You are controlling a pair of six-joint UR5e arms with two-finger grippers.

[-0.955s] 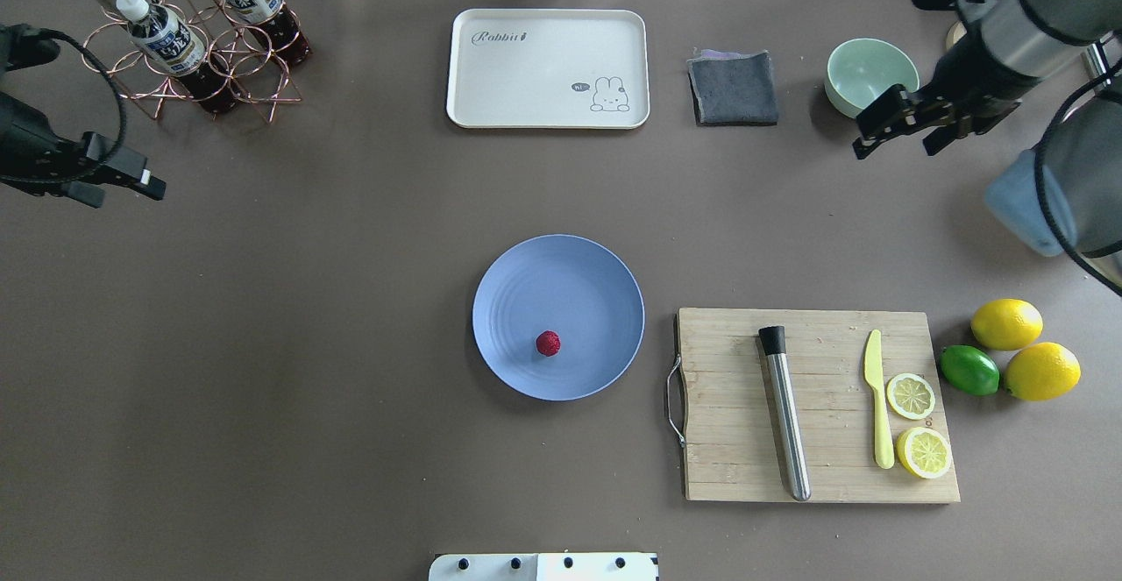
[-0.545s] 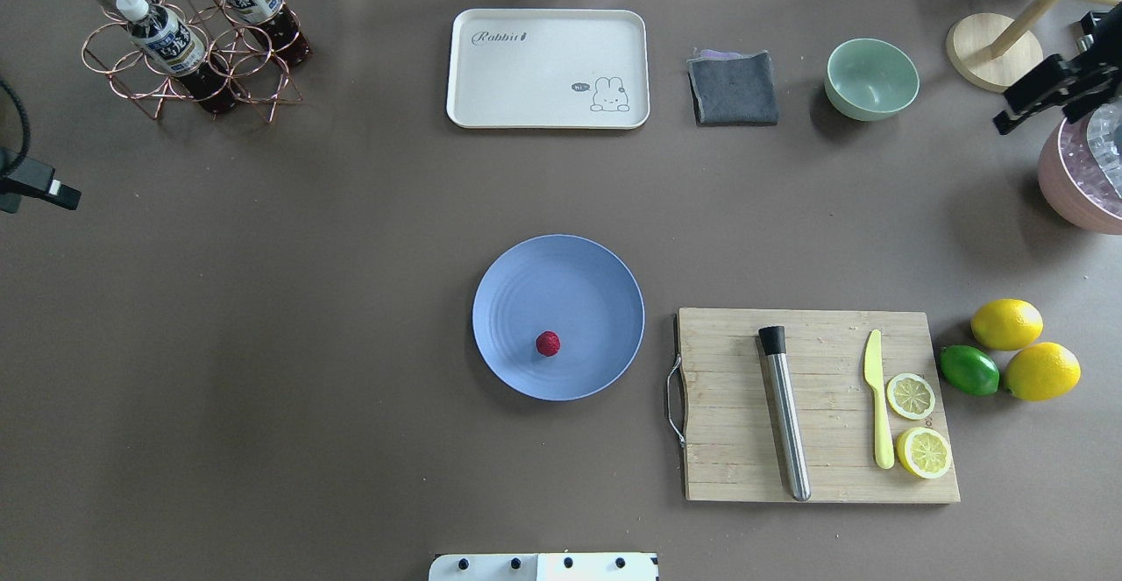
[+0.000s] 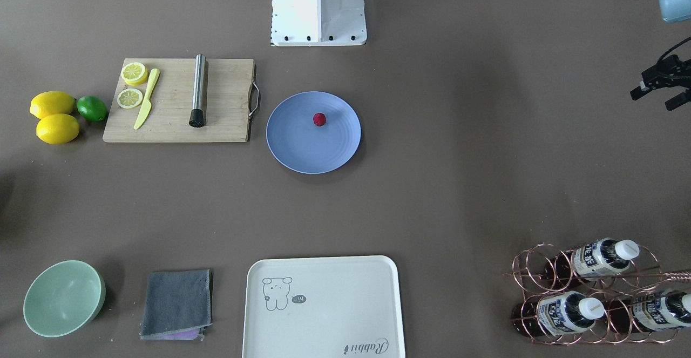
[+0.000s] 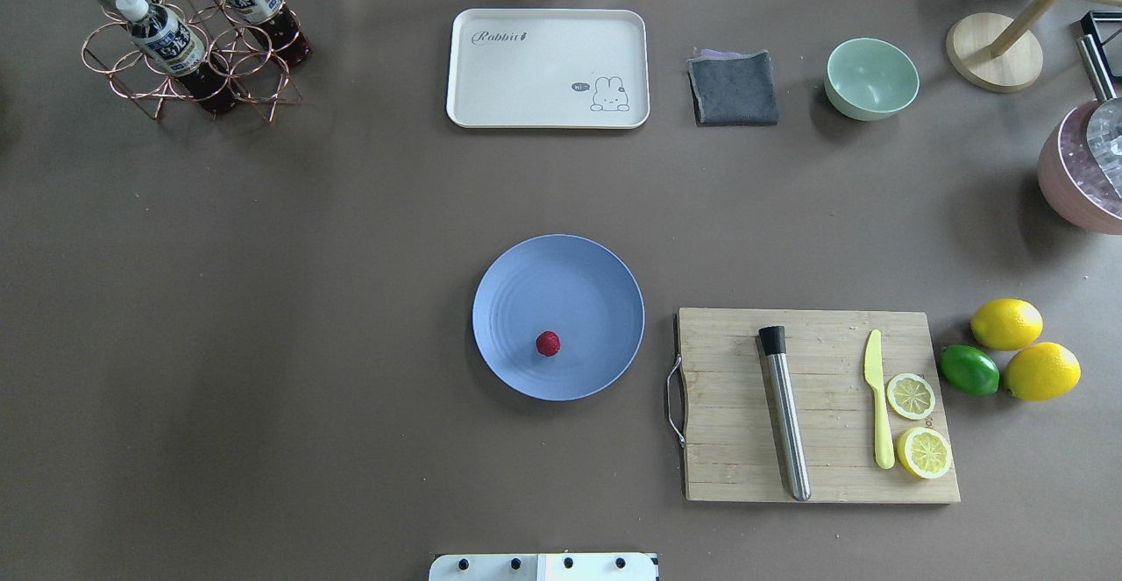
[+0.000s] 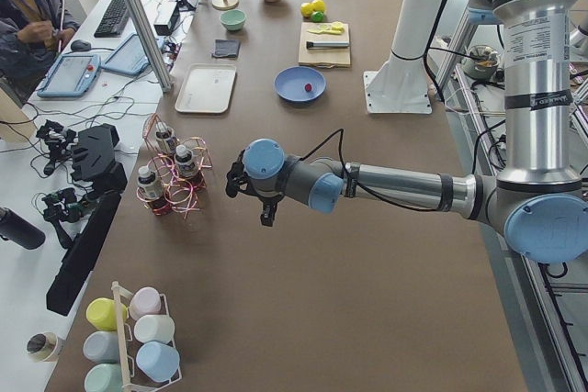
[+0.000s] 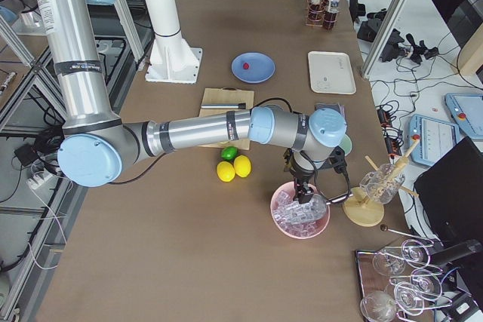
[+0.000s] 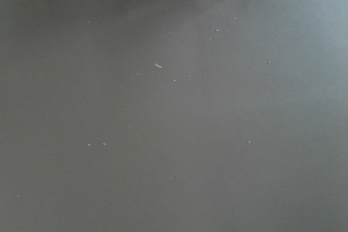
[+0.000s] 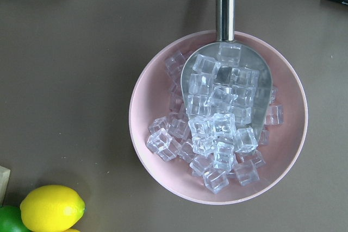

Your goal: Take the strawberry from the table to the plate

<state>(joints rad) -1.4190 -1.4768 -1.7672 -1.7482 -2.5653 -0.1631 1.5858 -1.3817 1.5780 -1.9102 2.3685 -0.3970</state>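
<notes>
Resting on the periwinkle-blue plate (image 4: 570,279), the strawberry (image 4: 548,343) lies on the part of the plate nearer to the robot's edge of the surface (image 4: 307,301), well apart from both arms. The plate sits about the middle of the surface, just beside the wooden cutting board (image 4: 727,406). The left gripper (image 3: 655,100) hangs over the left end of the surface, near the copper rack of bottles (image 5: 170,176), its jaws apart with nothing between them. The right gripper (image 6: 300,190) hangs above the pink bowl of ice cubes (image 8: 147,107) at the right end, where a metal scoop (image 8: 225,4) lies in the ice; its jaws are apart.
</notes>
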